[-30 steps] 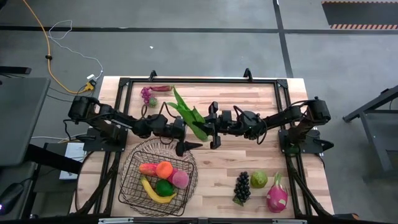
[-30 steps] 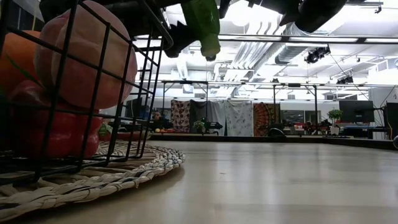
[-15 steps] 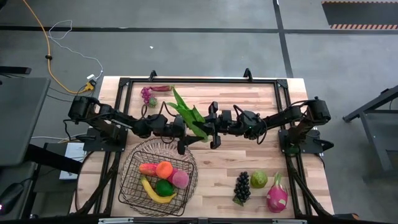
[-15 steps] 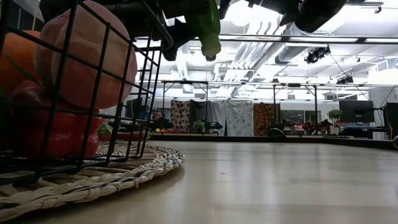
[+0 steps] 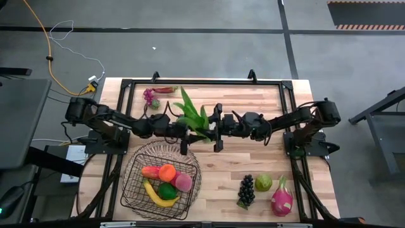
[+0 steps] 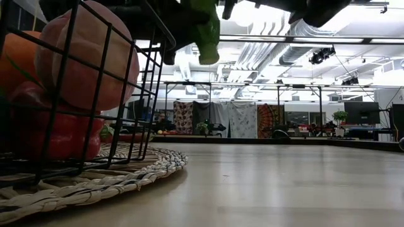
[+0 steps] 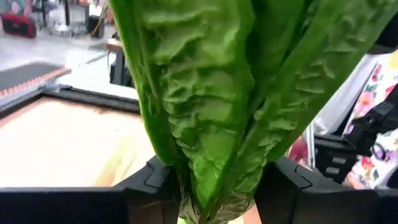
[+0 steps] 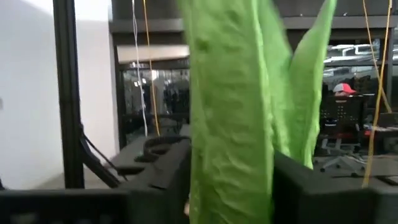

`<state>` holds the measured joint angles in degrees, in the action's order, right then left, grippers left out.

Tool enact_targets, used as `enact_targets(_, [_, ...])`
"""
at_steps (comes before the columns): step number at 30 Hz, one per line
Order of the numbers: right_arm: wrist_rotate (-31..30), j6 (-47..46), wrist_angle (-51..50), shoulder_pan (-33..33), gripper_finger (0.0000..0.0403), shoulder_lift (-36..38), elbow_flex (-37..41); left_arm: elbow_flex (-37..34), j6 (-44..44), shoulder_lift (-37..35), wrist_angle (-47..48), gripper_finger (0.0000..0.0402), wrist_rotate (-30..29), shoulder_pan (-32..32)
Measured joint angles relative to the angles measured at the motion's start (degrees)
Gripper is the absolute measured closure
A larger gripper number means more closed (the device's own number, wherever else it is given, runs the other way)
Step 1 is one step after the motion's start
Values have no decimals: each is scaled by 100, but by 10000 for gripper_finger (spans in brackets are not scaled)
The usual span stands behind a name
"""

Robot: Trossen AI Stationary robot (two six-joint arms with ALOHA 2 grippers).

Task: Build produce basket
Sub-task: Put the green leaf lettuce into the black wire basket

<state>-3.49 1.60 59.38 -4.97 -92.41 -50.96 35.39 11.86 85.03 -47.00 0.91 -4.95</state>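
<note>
A bunch of long green leaves [image 5: 193, 117] hangs in mid-air over the table's middle, just beyond the wire basket [image 5: 130, 183]. My left gripper [image 7: 217, 186] comes from the left and is shut on the leaves. My right gripper [image 8: 231, 180] faces it from the right, open, with a finger on either side of the same leaves. The stalk end [image 6: 207, 38] points down. In the basket lie a banana [image 5: 158, 197], an orange [image 5: 167, 172], a lime [image 5: 167, 190], a peach [image 5: 183, 182] and a mango [image 5: 150, 171]. My left gripper pinches the leaves low down, near the stalk end [image 7: 214, 196], between its two fingers [image 7: 158, 183]. The fingers come in level from the table's left. The bunch is lifted clear of the table, leaf tips fanned toward the far edge. My right gripper: I cannot tell whether its fingers [image 8: 292, 186] touch the leaves.
Dark grapes [image 5: 246, 189], a green pear [image 5: 263, 182] and a pink dragon fruit [image 5: 282, 197] lie at the near right. Purple grapes [image 5: 150, 96] sit at the far left. The basket stands on a woven mat [image 6: 126, 173] at the near left.
My left gripper's fingers have closed in on the leaves. The bunch has turned: its tips, which slanted toward the far left, now stand fanned more toward the far edge, and the stalk end has drawn in toward the grippers. Both arms stayed in place.
</note>
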Motion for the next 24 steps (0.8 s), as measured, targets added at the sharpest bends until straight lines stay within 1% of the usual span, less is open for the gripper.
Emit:
enact_targets(3, [0,175,-568,0,188,288,2,0,-126,-402,446,260,9,-31])
enact_targets(5, [1,189,-943,0,160,521,2,3,-194,-701,899,260,-5,-28])
enact_targets(9, [-1,214,-1620,-27,127,914,7,0,-301,-1262,1623,260,-25,-3])
enact_targets(12, [-150,353,-2030,-94,120,1124,7,0,-414,-1656,2150,260,-258,97])
enact_targets(18, [-1162,918,-2493,-312,119,1349,69,0,-608,-2401,3166,259,-838,473])
enact_targets(22, [-1736,1000,-2432,-326,119,1622,505,0,-523,-2904,4007,259,-1121,792])
enact_targets(24, [-2023,939,-2379,-259,119,1855,828,0,-120,-3205,4578,259,-1169,941])
